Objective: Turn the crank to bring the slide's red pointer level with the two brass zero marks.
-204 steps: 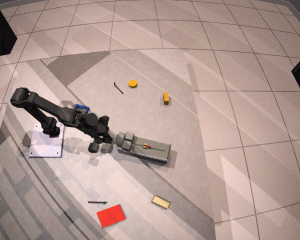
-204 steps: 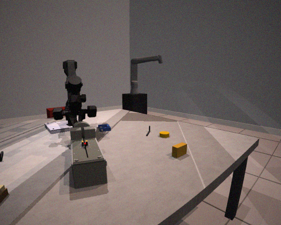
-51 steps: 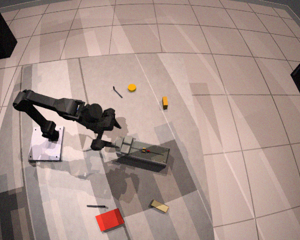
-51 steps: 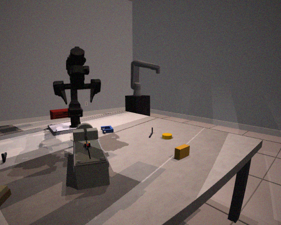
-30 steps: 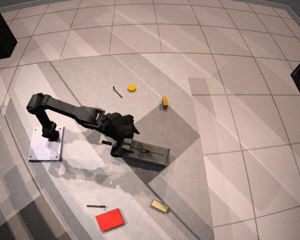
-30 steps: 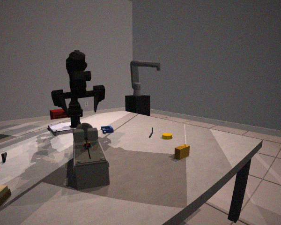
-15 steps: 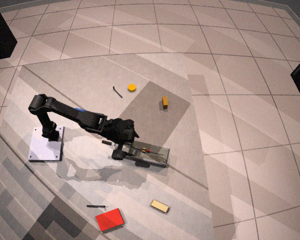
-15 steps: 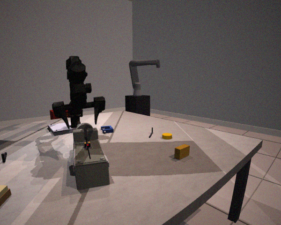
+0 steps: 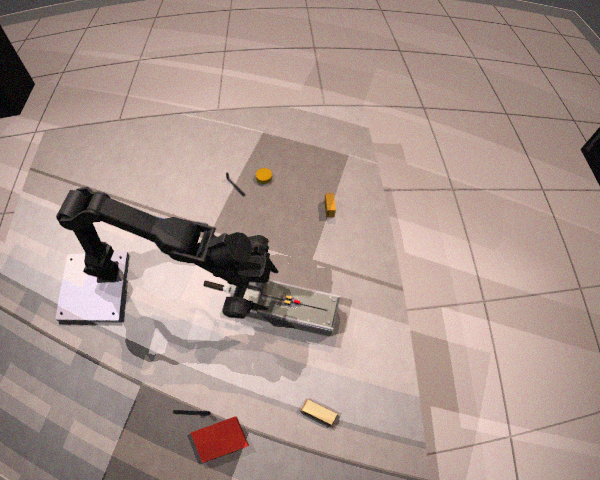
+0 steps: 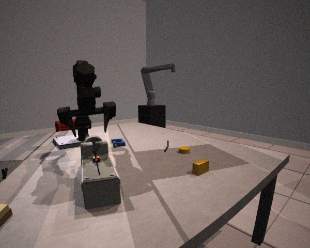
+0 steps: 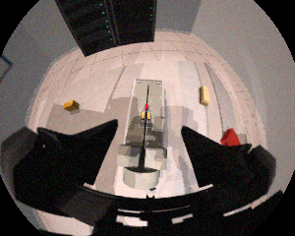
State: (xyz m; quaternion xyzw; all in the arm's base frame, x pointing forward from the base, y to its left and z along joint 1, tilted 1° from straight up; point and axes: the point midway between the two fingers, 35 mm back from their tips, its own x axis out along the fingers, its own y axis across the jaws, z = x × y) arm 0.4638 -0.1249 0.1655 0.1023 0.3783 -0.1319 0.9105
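Observation:
The grey machine (image 9: 316, 317) (image 10: 102, 193) (image 11: 140, 93) lies lengthwise in front of the arm. Its black crank handle (image 9: 214, 284) sticks out at the end nearest the arm base; the gripper hides it in the wrist view. The red pointer (image 9: 296, 301) (image 10: 96, 159) (image 11: 147, 106) stands just off the two brass marks (image 9: 288, 298) (image 11: 146, 115), on the side away from the crank. My gripper (image 9: 269, 289) (image 10: 90, 133) (image 11: 150, 126) is wide open and empty. It hangs above the machine's crank end, with one finger on each side, touching nothing that I can see.
An orange block (image 9: 330, 205) (image 10: 200, 167) (image 11: 71, 105) and a yellow disc (image 9: 263, 175) (image 10: 184, 150) lie on one side. A beige block (image 9: 319, 412) (image 11: 205, 95) and a red block (image 9: 218, 439) (image 11: 230, 138) lie on the other. A blue tray (image 10: 119, 144) stands behind the machine.

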